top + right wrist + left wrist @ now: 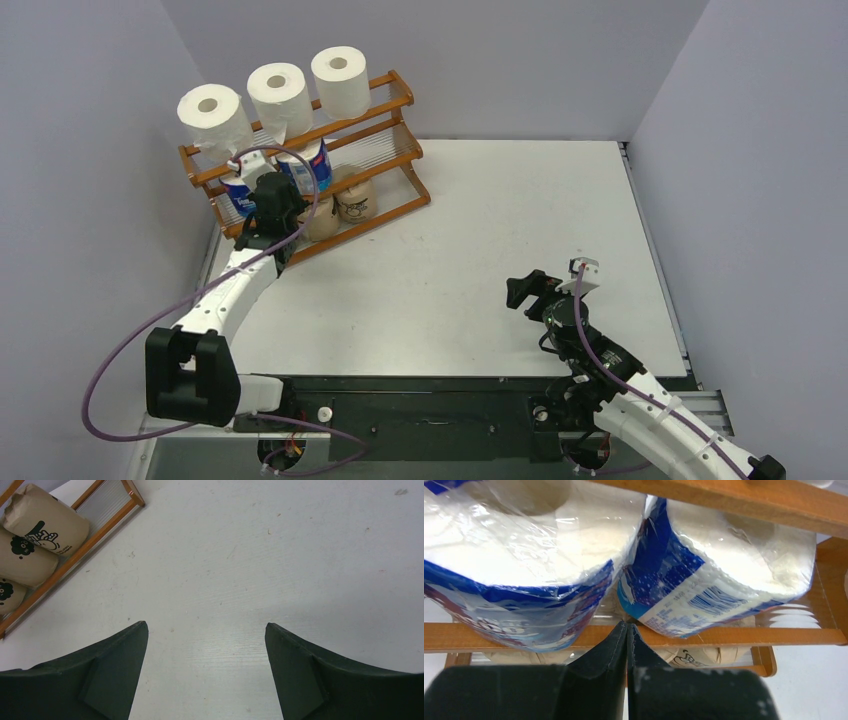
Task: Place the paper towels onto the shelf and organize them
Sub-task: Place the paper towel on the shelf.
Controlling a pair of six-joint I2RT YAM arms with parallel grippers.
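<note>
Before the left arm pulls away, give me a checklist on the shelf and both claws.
1. Three white rolls on the top tier of the shelf: ok.
2. Two blue-and-white rolls side by side on the middle tier: ok.
3. Three brown rolls on the bottom tier: ok.
4. Left claw shut and empty, facing the gap between the blue-and-white rolls: ok.
5. Left claw clear of the middle rail: cannot tell.
6. Right claw open, empty, above bare table: ok.

Top view: high, near edge, looking down over table [480,250]. Left wrist: tight against shelf [724,637]. Right wrist: over table, facing down. Shelf in all.
</note>
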